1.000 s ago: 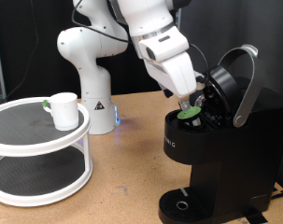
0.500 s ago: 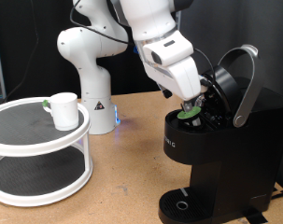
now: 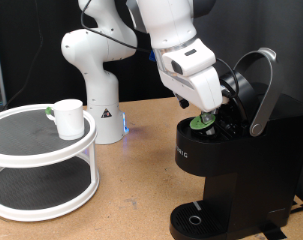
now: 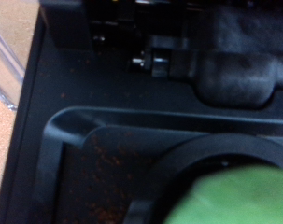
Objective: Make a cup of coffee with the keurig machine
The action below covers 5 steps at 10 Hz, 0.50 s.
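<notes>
The keurig machine [image 3: 236,165] stands at the exterior view's right, its lid up and its grey handle [image 3: 259,95] raised. A green-lidded pod [image 3: 198,122] sits in the open pod holder. My gripper [image 3: 213,108] hangs just above and beside the pod, its fingertips lost against the black machine. In the wrist view the pod's green lid [image 4: 236,201] is a blur close under the hand, inside the machine's black chamber [image 4: 104,140]; no fingers show there. The white cup [image 3: 67,117] stands on the top shelf of a white round stand [image 3: 31,140], far from the gripper.
The robot's white base [image 3: 96,85] stands behind, between the stand and the machine. The machine's round drip tray [image 3: 196,218] is at its foot. The wooden table [image 3: 131,190] lies between stand and machine.
The hand has shifted a little down and to the exterior view's right over the machine. The green-lidded pod has stayed in the holder. The cup has not moved.
</notes>
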{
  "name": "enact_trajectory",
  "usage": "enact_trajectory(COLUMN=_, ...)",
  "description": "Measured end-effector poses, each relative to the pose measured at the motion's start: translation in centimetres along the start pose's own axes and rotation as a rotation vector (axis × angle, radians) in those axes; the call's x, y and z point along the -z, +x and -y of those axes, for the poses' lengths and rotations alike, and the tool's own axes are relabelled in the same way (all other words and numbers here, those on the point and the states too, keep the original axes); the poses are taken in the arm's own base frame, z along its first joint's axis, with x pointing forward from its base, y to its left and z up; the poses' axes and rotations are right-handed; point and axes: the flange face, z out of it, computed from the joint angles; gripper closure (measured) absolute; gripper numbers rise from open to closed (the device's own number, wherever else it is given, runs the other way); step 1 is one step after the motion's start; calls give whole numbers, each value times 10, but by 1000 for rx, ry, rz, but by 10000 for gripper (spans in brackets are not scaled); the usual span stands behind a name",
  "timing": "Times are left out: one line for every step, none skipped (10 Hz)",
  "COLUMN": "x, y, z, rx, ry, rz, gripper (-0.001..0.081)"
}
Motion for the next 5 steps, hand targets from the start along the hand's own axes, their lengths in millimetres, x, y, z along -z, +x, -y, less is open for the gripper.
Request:
enact_trajectory(x=-2, y=1, z=1, rx=0, ry=-3, rz=0, gripper=-2)
enact_trajectory(x=-3, y=3, z=2, rx=2, ry=-6, rz=-2, gripper=-2)
enact_trajectory(x=-4, y=5, z=2, rx=1, ry=-12, rz=-8, gripper=-2)
enact_trajectory(x=-5, y=6, z=1, rx=0, ry=-13, rz=-12, gripper=-2)
enact_trajectory(x=-5, y=7, z=1, rx=0, ry=-13, rz=-14, gripper=-2)
